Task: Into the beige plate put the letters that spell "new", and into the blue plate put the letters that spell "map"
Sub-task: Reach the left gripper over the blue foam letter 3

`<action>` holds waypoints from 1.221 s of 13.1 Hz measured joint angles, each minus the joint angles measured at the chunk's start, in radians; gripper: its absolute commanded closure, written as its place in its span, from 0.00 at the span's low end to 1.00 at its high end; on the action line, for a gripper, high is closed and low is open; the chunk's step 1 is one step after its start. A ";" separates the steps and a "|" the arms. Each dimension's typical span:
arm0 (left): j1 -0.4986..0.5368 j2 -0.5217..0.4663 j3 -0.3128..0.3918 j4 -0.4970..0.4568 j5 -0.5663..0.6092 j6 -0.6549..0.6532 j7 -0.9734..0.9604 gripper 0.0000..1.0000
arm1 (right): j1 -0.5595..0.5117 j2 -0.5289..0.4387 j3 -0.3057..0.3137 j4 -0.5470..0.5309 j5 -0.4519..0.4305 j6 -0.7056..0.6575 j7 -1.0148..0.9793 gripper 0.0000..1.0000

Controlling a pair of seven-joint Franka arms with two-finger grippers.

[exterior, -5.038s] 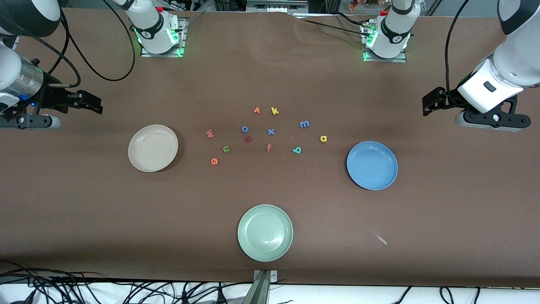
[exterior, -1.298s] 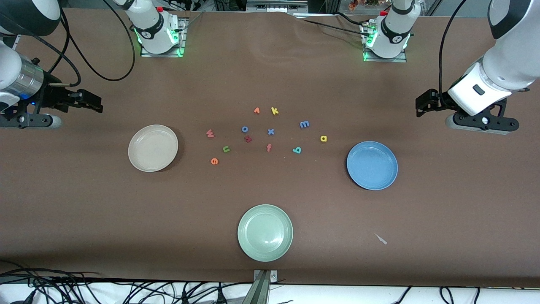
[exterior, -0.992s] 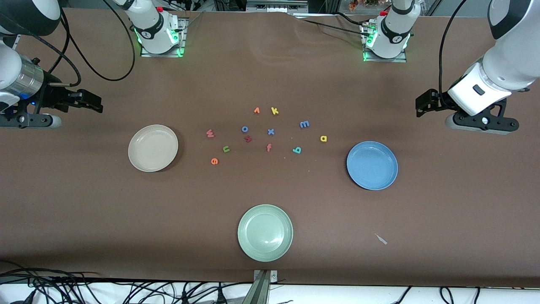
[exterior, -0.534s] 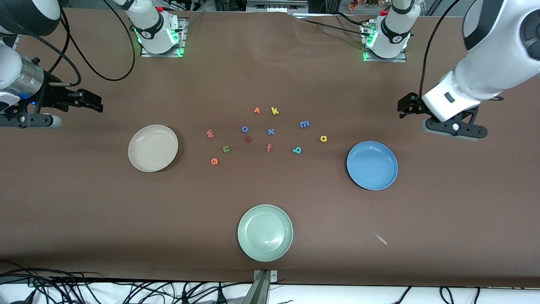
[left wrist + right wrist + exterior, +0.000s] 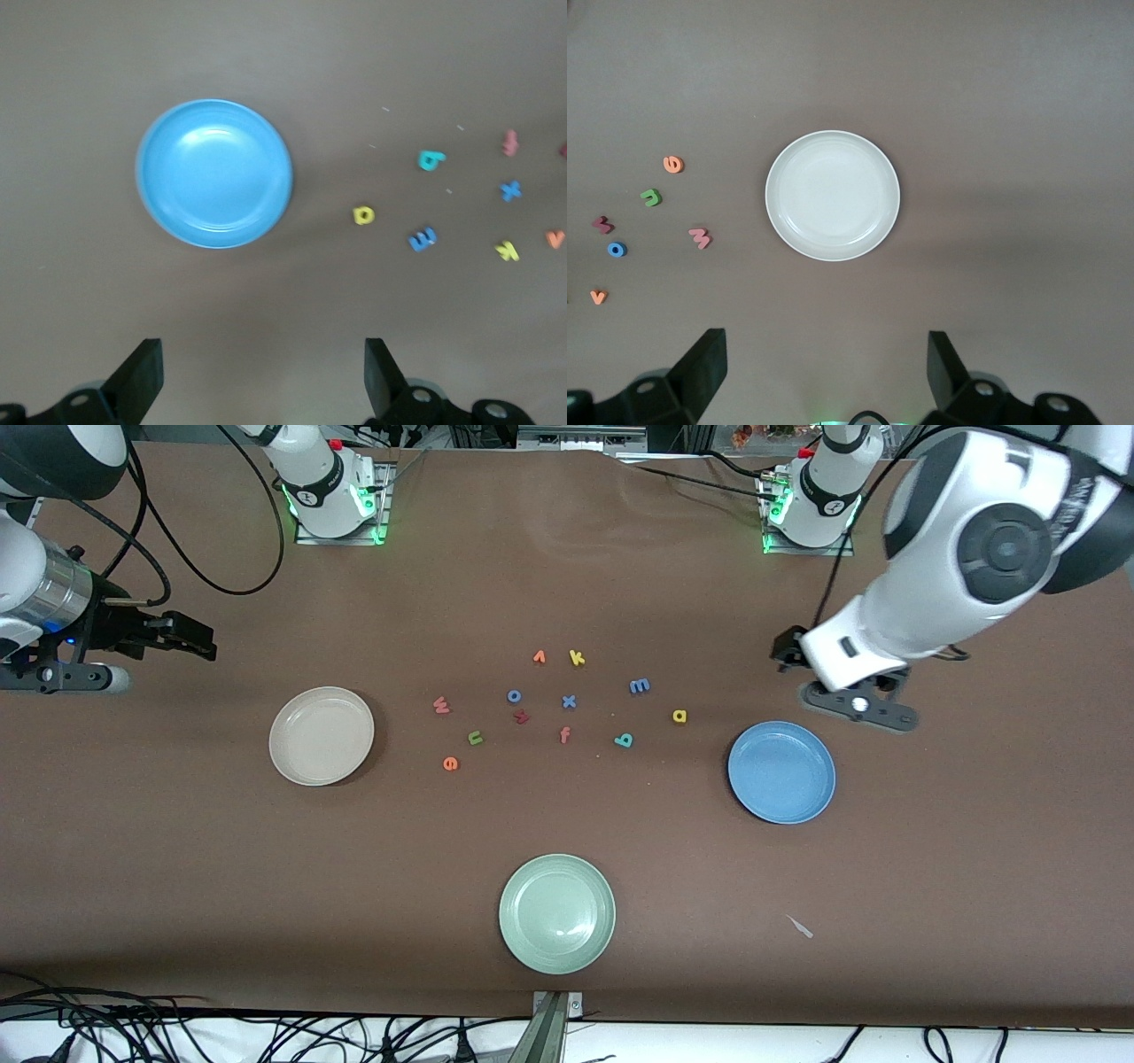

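Both my grippers gape empty: left gripper [image 5: 791, 657] hangs over the table near blue plate [image 5: 781, 771]; right gripper [image 5: 197, 642] waits near beige plate [image 5: 322, 735].

Beige plate [image 5: 321, 735] and blue plate [image 5: 781, 771] bare; green plate [image 5: 556, 913] nearest camera; letters [image 5: 549, 704] scattered between the two; left gripper [image 5: 785, 648] over table beside blue plate; right gripper [image 5: 190, 638] waits at table's end.
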 measured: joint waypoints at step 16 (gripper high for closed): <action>-0.274 0.238 -0.045 -0.270 0.000 0.486 0.454 0.00 | 0.001 0.000 0.002 0.002 0.004 -0.001 0.001 0.00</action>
